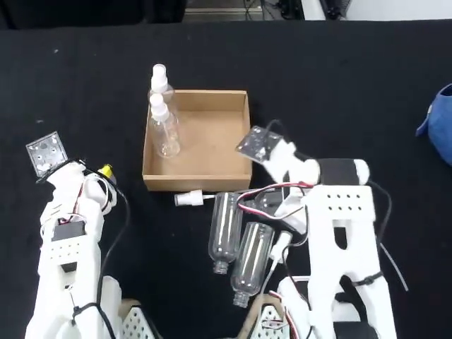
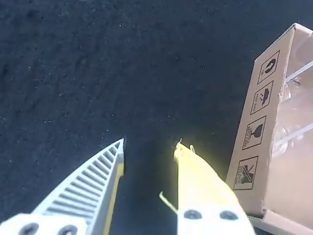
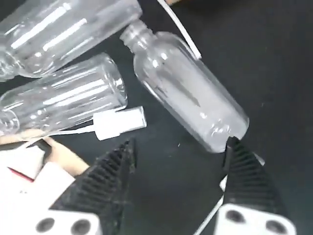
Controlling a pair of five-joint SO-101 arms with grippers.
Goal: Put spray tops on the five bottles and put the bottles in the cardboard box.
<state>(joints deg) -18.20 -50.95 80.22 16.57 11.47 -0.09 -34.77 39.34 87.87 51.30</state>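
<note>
R gripper (image 3: 181,143) spread over capless bottle (image 3: 188,93); round, may roll away w/ off-centre pinch. L gripper (image 2: 149,145) spread, empty, by box (image 2: 254,127).

1 bottle (image 1: 164,128) lies in the cardboard box (image 1: 220,138) by its left wall, another bottle (image 1: 159,82) seemingly just behind that corner; 1 spray top (image 1: 189,198) and 3 bottles (image 1: 226,224) lie before the box

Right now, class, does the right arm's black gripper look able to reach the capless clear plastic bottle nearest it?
Probably yes. The right gripper is open, and the capless clear plastic bottle lies just ahead of it, with only bare black table between; the white spray top lies aside.
</note>
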